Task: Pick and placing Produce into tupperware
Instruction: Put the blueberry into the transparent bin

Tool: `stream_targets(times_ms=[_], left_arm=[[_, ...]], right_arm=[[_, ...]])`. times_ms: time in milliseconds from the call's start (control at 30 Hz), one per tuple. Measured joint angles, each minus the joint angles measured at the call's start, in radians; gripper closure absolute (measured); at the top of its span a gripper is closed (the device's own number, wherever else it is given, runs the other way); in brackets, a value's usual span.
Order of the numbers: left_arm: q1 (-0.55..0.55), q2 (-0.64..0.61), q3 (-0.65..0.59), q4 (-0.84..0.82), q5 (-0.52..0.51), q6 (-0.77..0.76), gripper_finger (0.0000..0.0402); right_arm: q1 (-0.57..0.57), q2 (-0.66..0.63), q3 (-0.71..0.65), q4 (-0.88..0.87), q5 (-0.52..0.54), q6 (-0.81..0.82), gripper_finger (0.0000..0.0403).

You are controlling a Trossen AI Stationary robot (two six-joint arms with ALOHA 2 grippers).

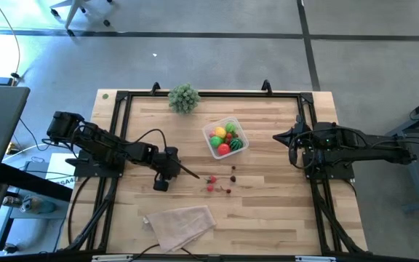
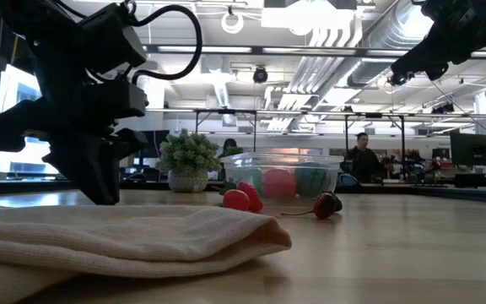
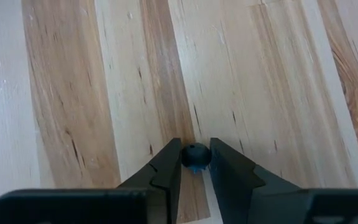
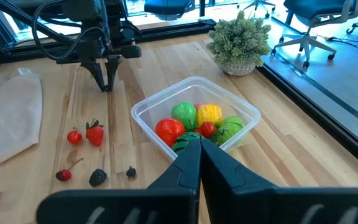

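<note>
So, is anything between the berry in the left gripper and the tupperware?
Nothing visible. The left gripper grips the dark berry at the table; only bare wood lies toward the tupperware, and the loose strawberry sits aside.

The left gripper point(image 3: 196, 167) points down at the wood-plank tabletop point(image 3: 260, 74); its two dark fingers point(image 3: 166, 171) pinch a small dark round berry point(image 3: 196, 154) at their tips.
</note>
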Motion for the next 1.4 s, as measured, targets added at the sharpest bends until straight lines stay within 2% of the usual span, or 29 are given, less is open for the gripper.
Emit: stream_targets(times_ms=[233,367,467,633,700,833,967,1067,1267,1400], left_arm=[[0.001,0.005,0.075,-0.011,-0.011,0.002,0.0344],[0.001,0.005,0.147,-0.025,-0.014,0.026,0.0337],[0.001,0.004,0.214,-0.021,-0.070,0.093,0.0331],[0.035,0.003,0.363,-0.013,-0.246,0.220,0.0333],[0.074,0.002,0.427,-0.010,-0.257,0.259,0.0337],[0.180,0.002,0.545,-0.009,-0.193,0.275,0.0340],[0.299,0.001,0.598,-0.010,-0.016,0.269,0.0333],[0.369,0.012,0.601,-0.010,0.075,0.245,0.0331],[0.429,0.120,0.600,-0.002,0.152,0.221,0.0339],[0.427,0.215,0.600,0.014,0.148,0.221,0.0337]], right_arm=[[0.000,0.000,0.000,0.000,0.000,0.000,0.0402],[0.000,0.000,0.000,0.000,0.000,0.000,0.0402],[0.000,0.000,0.000,0.000,0.000,0.000,0.0402],[0.000,0.000,0.000,0.000,0.000,0.000,0.0402],[0.000,0.000,0.000,0.000,0.000,0.000,0.0402],[0.000,0.000,0.000,0.000,0.000,0.000,0.0402],[0.000,0.000,0.000,0.000,0.000,0.000,0.0402],[0.000,0.000,0.000,0.000,0.000,0.000,0.0402],[0.000,0.000,0.000,0.000,0.000,0.000,0.0402],[0.000,0.000,0.000,0.000,0.000,0.000,0.0402]])
